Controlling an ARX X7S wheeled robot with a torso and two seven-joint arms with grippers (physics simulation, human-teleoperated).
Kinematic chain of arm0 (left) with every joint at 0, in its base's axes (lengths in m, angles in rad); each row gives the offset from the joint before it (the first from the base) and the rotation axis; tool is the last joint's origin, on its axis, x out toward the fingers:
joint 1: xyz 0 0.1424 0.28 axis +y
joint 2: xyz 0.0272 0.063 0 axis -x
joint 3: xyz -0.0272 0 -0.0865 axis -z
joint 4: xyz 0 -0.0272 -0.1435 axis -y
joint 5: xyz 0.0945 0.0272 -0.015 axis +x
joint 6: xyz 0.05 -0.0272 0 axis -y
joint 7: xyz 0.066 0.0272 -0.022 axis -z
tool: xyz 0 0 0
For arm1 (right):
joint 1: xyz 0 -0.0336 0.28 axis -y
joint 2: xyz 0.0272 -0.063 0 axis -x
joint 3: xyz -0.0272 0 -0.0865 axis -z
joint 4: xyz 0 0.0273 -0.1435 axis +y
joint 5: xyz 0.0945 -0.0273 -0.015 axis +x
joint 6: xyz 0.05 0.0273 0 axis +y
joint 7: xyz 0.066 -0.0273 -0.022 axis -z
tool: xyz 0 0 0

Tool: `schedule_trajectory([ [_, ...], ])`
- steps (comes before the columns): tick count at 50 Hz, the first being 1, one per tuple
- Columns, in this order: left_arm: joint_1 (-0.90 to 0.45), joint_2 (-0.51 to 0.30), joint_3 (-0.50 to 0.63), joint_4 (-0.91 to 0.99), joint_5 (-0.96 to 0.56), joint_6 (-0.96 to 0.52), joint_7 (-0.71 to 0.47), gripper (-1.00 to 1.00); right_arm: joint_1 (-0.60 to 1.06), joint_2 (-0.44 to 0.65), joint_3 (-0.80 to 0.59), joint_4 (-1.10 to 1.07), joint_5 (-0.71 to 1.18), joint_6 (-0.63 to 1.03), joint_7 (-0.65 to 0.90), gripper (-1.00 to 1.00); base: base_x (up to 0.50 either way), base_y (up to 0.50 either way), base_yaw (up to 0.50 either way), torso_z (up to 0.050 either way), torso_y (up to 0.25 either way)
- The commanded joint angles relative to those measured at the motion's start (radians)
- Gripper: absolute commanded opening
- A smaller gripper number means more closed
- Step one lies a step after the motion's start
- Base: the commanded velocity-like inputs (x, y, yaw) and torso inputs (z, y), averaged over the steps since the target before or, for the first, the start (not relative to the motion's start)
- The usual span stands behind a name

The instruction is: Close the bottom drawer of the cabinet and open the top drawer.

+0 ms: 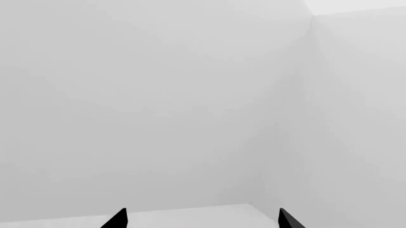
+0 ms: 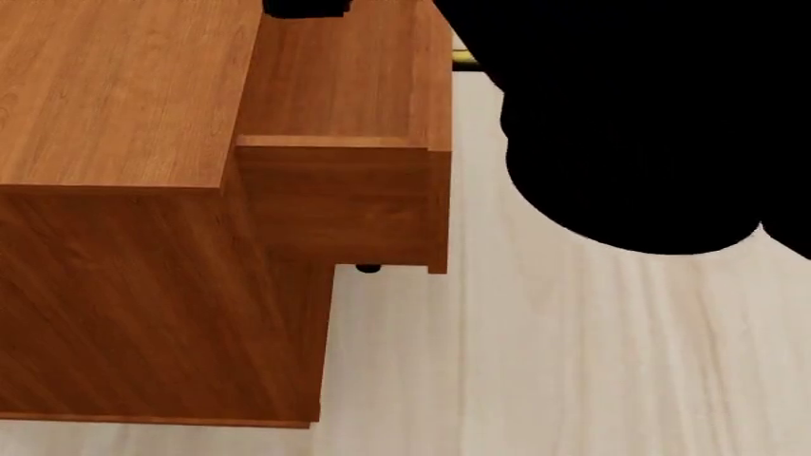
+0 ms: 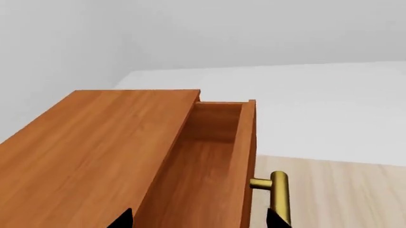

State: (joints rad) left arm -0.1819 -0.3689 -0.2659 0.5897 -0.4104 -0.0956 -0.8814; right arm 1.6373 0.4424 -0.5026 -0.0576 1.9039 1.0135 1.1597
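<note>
The reddish-brown cabinet (image 2: 114, 85) fills the left of the head view, seen from above. Its top drawer (image 2: 342, 190) stands pulled out, its inside (image 3: 203, 161) bare. The brass bar handle (image 3: 280, 194) juts from the drawer's front. My right gripper (image 3: 198, 222) is open above the drawer, one fingertip (image 3: 123, 221) over the cabinet side and the other beside the handle, holding nothing. My left gripper (image 1: 203, 221) is open, facing bare white walls. The bottom drawer is hidden under the top drawer.
My right arm (image 2: 633, 123) blocks the upper right of the head view as a black mass. Pale wood floor (image 2: 571, 361) lies to the right of the cabinet. A small black thing (image 2: 367, 269) peeks out below the open drawer. A white room corner (image 1: 279, 142) faces the left wrist.
</note>
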Motion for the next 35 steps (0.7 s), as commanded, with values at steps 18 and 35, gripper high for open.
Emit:
schedule_trajectory([
  [18, 0.022, 0.017, 0.002, -0.034, 0.012, 0.058, 0.015, 1.00, -0.067, 0.033, -0.137, 0.134, -0.046, 0.083, -0.004, 1.00, 0.00, 0.00, 0.00, 0.000, 0.000],
  [35, 0.025, 0.015, 0.004, -0.035, 0.008, 0.064, 0.016, 1.00, -0.050, 0.150, -0.186, 0.206, -0.110, 0.134, 0.072, 1.00, 0.00, 0.00, 0.00, 0.000, 0.000],
])
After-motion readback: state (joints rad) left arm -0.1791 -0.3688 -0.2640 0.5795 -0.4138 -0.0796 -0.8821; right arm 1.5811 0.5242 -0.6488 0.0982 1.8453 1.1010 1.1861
